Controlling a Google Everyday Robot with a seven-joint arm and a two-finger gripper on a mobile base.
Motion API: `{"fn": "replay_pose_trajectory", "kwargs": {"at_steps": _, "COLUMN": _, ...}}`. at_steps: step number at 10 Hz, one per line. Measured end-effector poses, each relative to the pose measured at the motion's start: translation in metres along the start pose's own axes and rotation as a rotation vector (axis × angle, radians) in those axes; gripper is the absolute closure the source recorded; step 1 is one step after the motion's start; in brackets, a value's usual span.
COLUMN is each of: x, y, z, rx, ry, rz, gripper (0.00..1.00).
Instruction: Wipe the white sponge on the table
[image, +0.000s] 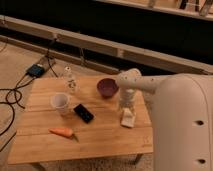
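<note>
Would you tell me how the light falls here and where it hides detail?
Camera view: warm, dim light, the light wooden plank table evenly lit, the background behind it nearly black. Camera view: shadows under things are faint; the gripper hangs low over the small flat white sponge, beside the robot's bright white body.

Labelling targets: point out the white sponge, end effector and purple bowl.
white sponge (128, 119): camera view, top face.
end effector (125, 104): camera view, tip, over the sponge.
purple bowl (107, 88): camera view, inner wall.
</note>
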Motion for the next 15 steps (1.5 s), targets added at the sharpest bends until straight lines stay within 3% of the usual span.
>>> {"fn": "replay_pose_trajectory", "kwargs": {"at_steps": 5, "x": -0.010, "y": -0.004, "z": 0.006, "rx": 0.035, "ry": -0.001, "rz": -0.007, "gripper": 0.35}}
{"fn": "replay_pose_trajectory", "kwargs": {"at_steps": 11, "x": -0.014, "y": -0.006, "z": 0.010, "rx": 0.107, "ry": -0.005, "rz": -0.026, "gripper": 0.36}}
{"fn": "replay_pose_trajectory", "kwargs": {"at_steps": 15, "x": -0.015, "y": -0.003, "z": 0.010, "rx": 0.127, "ry": -0.009, "rz": -0.029, "gripper": 0.71}}
